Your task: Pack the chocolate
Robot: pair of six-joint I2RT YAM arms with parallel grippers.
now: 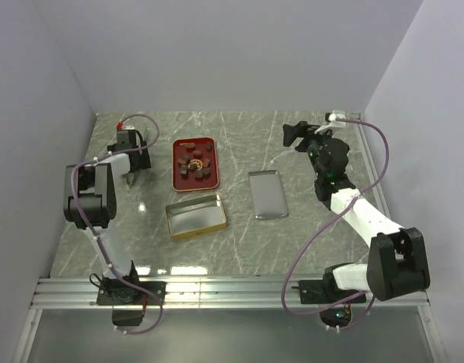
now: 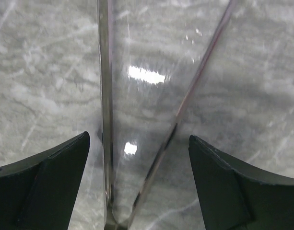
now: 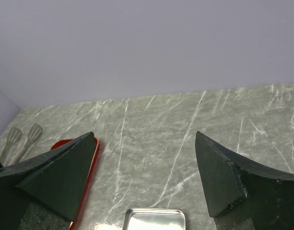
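Observation:
Several small dark brown chocolate pieces (image 1: 194, 162) lie in the red tray (image 1: 175, 172) at mid-table. In front of the tray sits the open gold tin (image 1: 195, 218), with nothing in it. My left gripper (image 1: 132, 167) points down at the table left of the tray. In its wrist view, the left gripper (image 2: 138, 138) stands open over a pair of metal tongs (image 2: 106, 96), whose two arms lie between the fingers untouched. My right gripper (image 1: 291, 136) hovers at the back right, and in its own view the right gripper (image 3: 145, 135) is open and holds nothing.
A silver lid (image 1: 268, 194) lies flat right of the tin, and the lid's (image 3: 155, 218) near end shows below my right fingers. The tray's red edge (image 3: 92, 160) and the tongs' flat ends (image 3: 23, 140) appear far left there. Purple walls enclose the marble table.

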